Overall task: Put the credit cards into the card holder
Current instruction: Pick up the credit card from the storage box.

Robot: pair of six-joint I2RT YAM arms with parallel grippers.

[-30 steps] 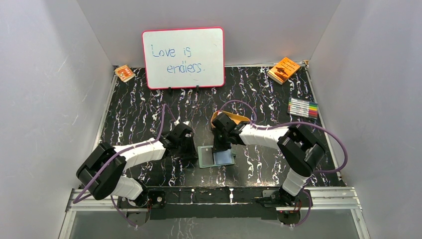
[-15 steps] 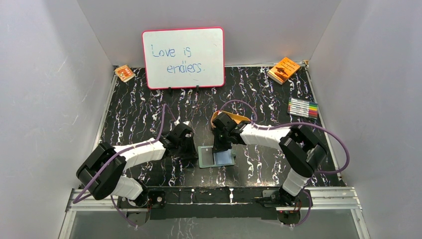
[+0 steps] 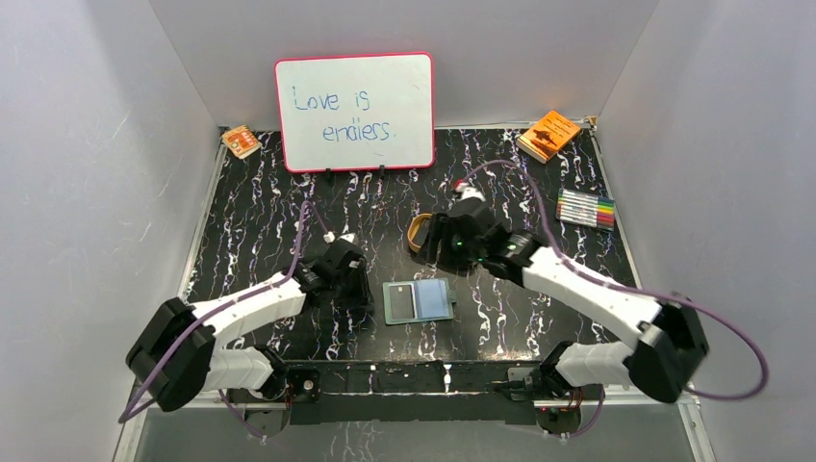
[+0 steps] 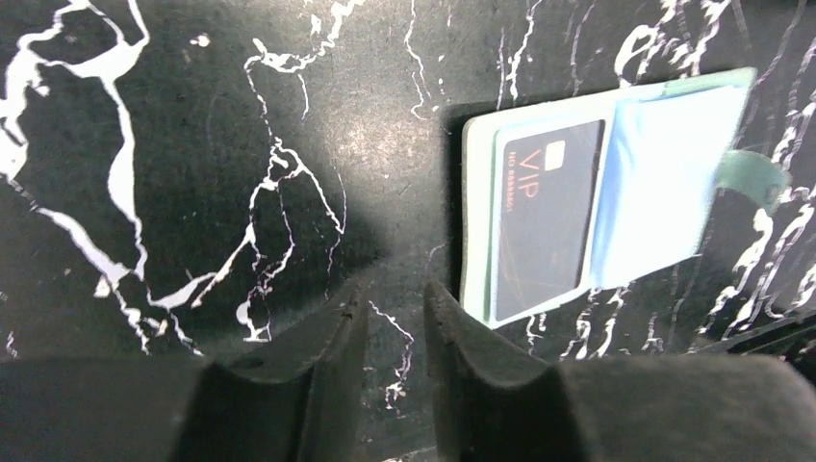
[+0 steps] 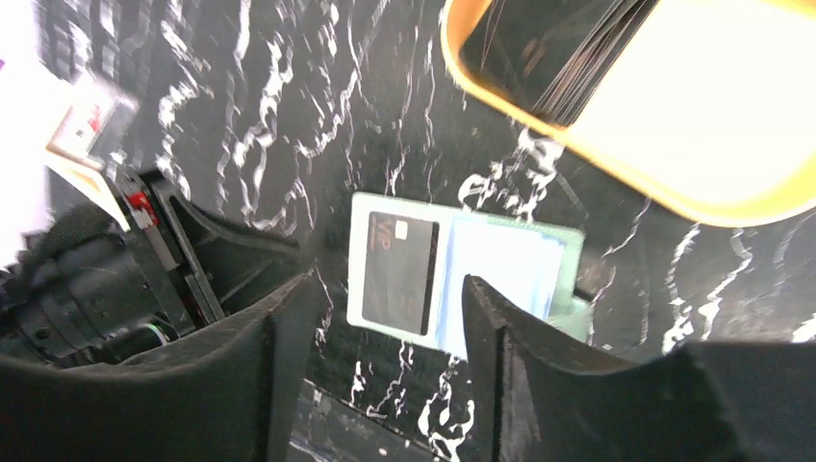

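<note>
**A:** Starting from the top view, where is the card holder?

**B:** The card holder [image 3: 435, 300] lies opened flat on the black marbled desk [image 3: 269, 221]. It is near the front edge, between the two arms. A dark card [image 3: 402, 301] sits in its left half.

**A:** And the arms?

**B:** The left arm [image 3: 250, 303] ends just left of the holder, apart from it. The right arm [image 3: 577, 279] ends behind the holder, over an orange tray [image 3: 415, 231]. From up here I cannot tell how either pair of fingers stands.

**A:** Anything else on the desk?

**B:** A whiteboard [image 3: 354, 111] stands at the back and an orange booklet [image 3: 548, 135] lies in the far right corner. Some markers [image 3: 585, 207] lie along the right side.

**A:** What does the left wrist view show?

**B:** The left fingers [image 4: 462, 356] stand slightly apart, with a narrow gap and nothing in it, low over bare desk. The holder lies just beyond them to the right, untouched. The black card reads VIP and sits on the green-edged half, with a pale blue sleeve beside it.

**A:** And the right wrist view?

**B:** The right fingers [image 5: 486, 346] are spread wide, holding nothing, above the desk. The open holder shows between them, lower down. At the top, the tray holds a stack of dark cards [image 5: 548, 43] at one end.
</note>
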